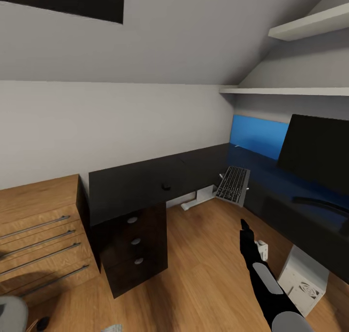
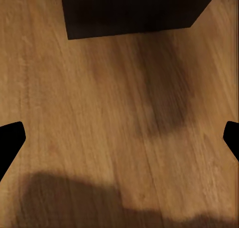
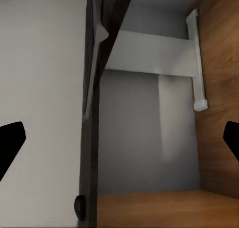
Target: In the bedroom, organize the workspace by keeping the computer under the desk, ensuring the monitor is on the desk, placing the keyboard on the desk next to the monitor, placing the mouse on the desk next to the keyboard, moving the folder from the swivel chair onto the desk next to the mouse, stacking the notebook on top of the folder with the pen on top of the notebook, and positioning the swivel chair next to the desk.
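Two stretches of glossy black counter (image 1: pixel 145 184) meet in the corner under the sloping ceiling, making an L. On the right-hand stretch stands the monitor (image 1: pixel 317 150), its black front turned toward the room, and a blue panel (image 1: pixel 259 135) leans against the wall just behind it. The keyboard (image 1: pixel 233 184) sits at the inner corner of the L, tilted, with part of it hanging out past the counter edge above the wooden floor (image 1: pixel 203 274). A small dark thing (image 1: pixel 166 185) lies near the front edge of the left stretch; it is too small to name. Beneath that stretch is the black drawer unit (image 1: pixel 135 247) with three round silver knobs, and beside it a light wooden cabinet (image 1: pixel 39 230) with long metal handles. A white box with a vent (image 1: pixel 301 286) stands on the floor under the right stretch. A grey rounded shape (image 1: pixel 12 312) shows at the lower left corner.

The right arm reaches forward, its right pincer (image 1: pixel 246 228) held over the floor, well short of the keyboard. In its wrist view both fingertips sit at the far edges, so the jaws stand wide apart, gripping nothing. The left pincer (image 2: pixel 119 138) is likewise spread wide over bare floor, with a dark block ahead of it.
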Controlling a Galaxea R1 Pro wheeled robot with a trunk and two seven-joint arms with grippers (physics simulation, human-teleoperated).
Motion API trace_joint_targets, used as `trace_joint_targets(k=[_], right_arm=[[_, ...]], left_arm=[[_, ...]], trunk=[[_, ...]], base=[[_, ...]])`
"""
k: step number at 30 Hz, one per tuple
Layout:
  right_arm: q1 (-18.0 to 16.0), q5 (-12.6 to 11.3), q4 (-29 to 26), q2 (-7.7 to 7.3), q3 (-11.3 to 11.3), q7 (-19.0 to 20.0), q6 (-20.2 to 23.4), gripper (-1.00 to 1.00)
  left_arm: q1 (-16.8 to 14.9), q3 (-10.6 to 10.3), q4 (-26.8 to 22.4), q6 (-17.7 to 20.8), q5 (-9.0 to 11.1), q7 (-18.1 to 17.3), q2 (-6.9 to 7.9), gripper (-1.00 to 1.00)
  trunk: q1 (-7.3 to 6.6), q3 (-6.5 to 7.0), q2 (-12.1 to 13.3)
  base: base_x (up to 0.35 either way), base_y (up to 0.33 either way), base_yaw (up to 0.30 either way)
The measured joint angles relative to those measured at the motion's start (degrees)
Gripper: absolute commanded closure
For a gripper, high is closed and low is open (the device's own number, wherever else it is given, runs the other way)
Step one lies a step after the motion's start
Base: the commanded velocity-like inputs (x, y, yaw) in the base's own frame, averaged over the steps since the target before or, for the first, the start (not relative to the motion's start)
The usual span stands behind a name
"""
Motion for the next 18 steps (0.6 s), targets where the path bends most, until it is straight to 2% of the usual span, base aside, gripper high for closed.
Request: trace_joint_targets(k=[7,11,18], right_arm=[[0.0,0.2,0.6,-0.08,1.3,5.1,1.4,-1.00],[0.0,0.3,1.7,-0.10,1.5,6.5,2.8,-1.00],[0.0,0.4,2.2,-0.28,1.5,7.1,3.6,-1.00]], left_arm=[[0.0,0.3,-0.7,-0.1,0.1,0.0,-0.04,-1.00],[0.0,0.5,-0.6,0.0,0.2,-0.1,-0.04,-1.00],[0.0,0.4,-0.5,-0.1,0.2,-0.1,-0.06,-1.00]], trunk=[[0.00,0.00,0.0],[0.00,0.00,0.0],[-0.03,0.00,0.0]], base=[[0.000,0.000,0.000],[0.021,0.000,0.000],[0.219,0.000,0.000]])
